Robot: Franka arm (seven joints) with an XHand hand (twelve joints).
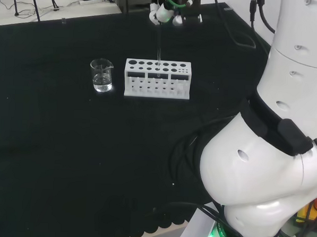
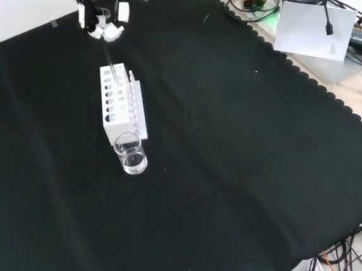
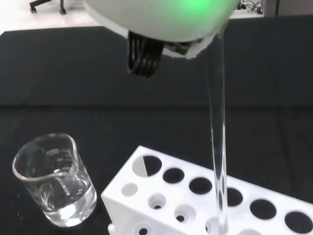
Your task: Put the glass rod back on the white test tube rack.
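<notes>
Black cloth lies beneath the hand (image 1: 166, 13), poised high, pinching the upright glass rod (image 3: 217, 147) over the white rack (image 1: 157, 79).

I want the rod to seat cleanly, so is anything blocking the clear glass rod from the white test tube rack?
Nothing visible. The clear glass rod hangs upright from the hand, its lower end still above the white test tube rack. The glass beaker stands apart, beside the rack.

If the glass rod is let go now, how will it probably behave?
The glass rod is thin, clear and straight, so it is probably stiff but fragile. Its lower end is still free above the white rack, so released by the robot hand it would likely drop onto the rack and tip over, and maybe roll or break.
</notes>
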